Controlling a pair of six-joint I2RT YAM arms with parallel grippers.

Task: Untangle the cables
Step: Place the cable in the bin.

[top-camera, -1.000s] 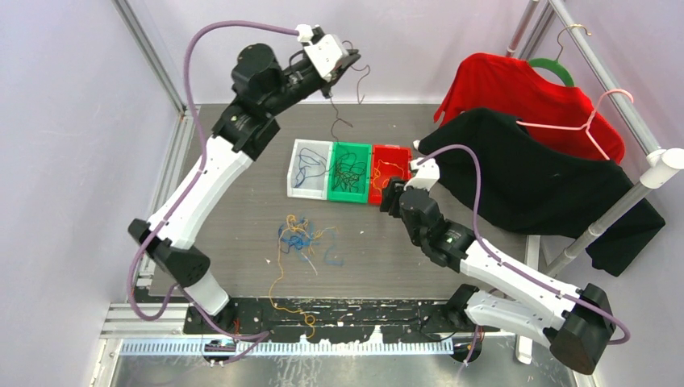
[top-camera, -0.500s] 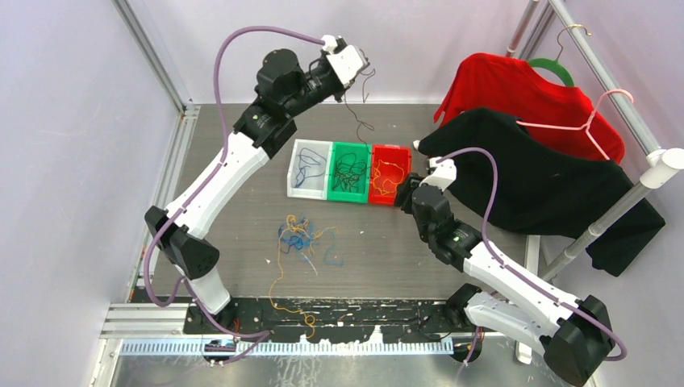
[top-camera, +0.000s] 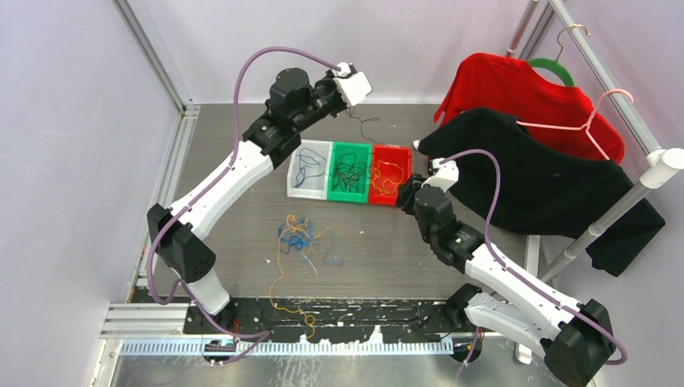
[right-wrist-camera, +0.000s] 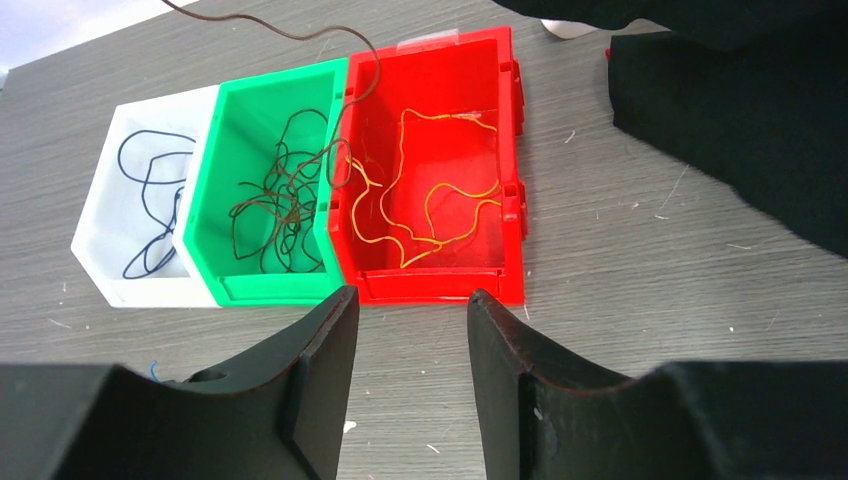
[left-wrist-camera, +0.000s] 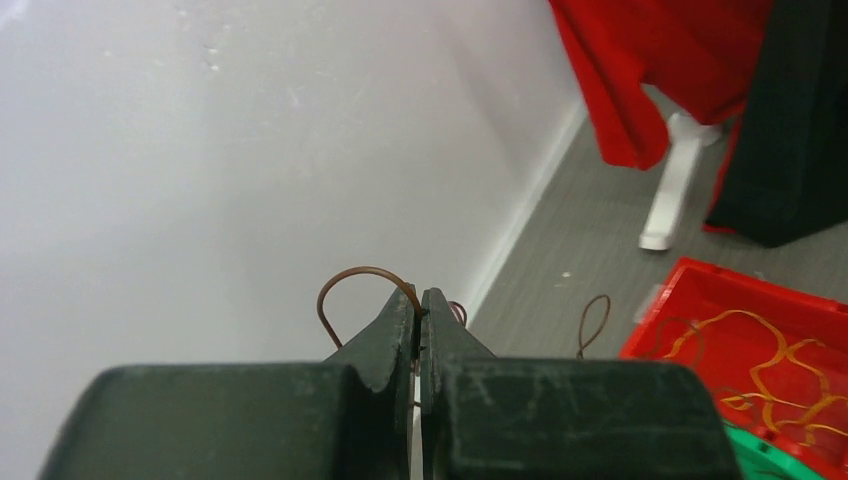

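Note:
My left gripper (top-camera: 360, 87) is raised over the back of the table, behind the bins. It is shut on a thin dark brown cable (top-camera: 364, 122). The cable loops out of the closed tips in the left wrist view (left-wrist-camera: 345, 274). It hangs down across the red bin's corner into the green bin (right-wrist-camera: 345, 100). A tangle of blue and orange cables (top-camera: 302, 238) lies on the table in front of the bins. My right gripper (right-wrist-camera: 410, 296) is open and empty, just in front of the red bin (right-wrist-camera: 440, 285).
Three bins stand in a row: white (top-camera: 292, 181) with a blue cable, green (top-camera: 349, 146) with dark cables, red (top-camera: 393, 150) with an orange cable. A red shirt (top-camera: 516, 89) and a black shirt (top-camera: 532, 177) hang on a rack at the right.
My left arm has swung right and lower with the dark cable, whose free end now trails into the bins. My right gripper has shifted slightly right.

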